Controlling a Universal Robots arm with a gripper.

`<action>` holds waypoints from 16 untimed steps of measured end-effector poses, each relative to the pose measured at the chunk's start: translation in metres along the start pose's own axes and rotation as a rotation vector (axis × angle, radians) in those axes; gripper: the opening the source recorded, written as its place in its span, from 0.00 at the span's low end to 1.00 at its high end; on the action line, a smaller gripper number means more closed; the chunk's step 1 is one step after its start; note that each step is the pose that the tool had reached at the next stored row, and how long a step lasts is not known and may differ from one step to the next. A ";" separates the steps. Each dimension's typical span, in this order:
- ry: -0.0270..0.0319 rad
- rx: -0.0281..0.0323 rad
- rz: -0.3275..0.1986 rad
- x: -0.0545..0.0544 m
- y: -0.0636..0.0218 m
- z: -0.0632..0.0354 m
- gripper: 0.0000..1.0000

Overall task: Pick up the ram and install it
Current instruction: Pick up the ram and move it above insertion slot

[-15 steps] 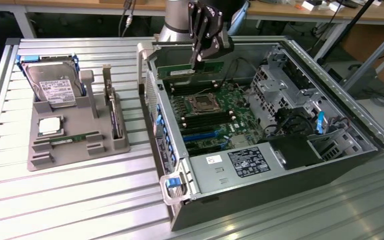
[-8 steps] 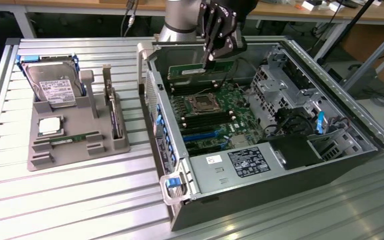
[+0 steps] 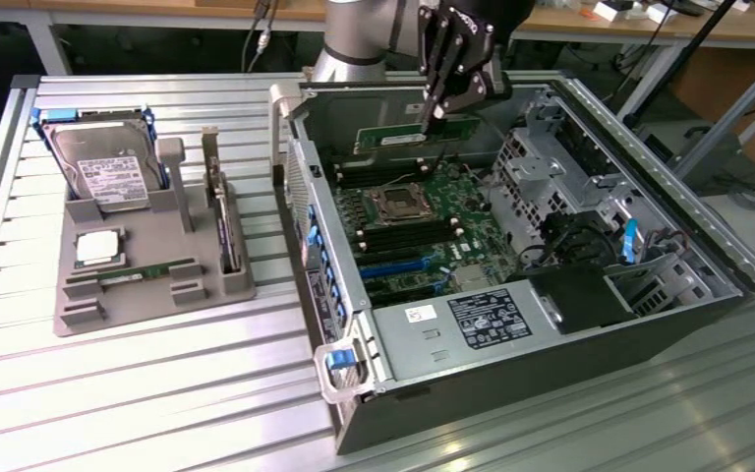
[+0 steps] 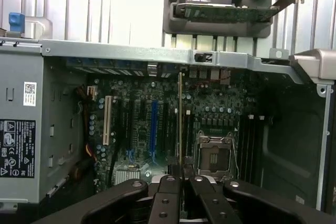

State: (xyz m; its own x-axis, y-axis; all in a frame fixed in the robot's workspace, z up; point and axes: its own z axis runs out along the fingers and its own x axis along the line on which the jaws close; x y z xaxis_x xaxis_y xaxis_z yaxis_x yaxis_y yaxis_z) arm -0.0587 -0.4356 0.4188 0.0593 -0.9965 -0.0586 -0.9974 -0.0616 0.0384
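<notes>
Your gripper (image 3: 433, 116) has its fingers pressed onto the ram (image 3: 411, 139), pinching the long green stick by its upper edge so that it hangs level inside the open computer case (image 3: 483, 393), close to the case's far wall in the exterior view. The stick sits above the motherboard (image 3: 450, 211), just beyond the processor socket (image 3: 397, 204); you cannot tell whether its lower edge touches anything yet. In the wrist view you see the ram (image 4: 180, 119) edge-on as a thin line running from between the gripper (image 4: 180, 170) fingers out over the board, between the blue slot and the socket (image 4: 214, 153). On the exterior view's left, close beside the case, the grey tray (image 3: 154, 236) rests on the ribbed table (image 3: 129, 393) and carries the hard drive (image 3: 109, 167), the square processor chip (image 3: 98, 248) and the card (image 3: 227, 231) with its metal bracket standing on edge
</notes>
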 end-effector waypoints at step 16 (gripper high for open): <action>0.0003 -0.0001 0.000 0.003 -0.0452 -0.0019 0.12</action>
State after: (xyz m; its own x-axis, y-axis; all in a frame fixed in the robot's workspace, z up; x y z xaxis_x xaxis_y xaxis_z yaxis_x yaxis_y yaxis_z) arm -0.0134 -0.4355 0.4188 0.0594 -0.9965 -0.0583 -0.9974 -0.0616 0.0385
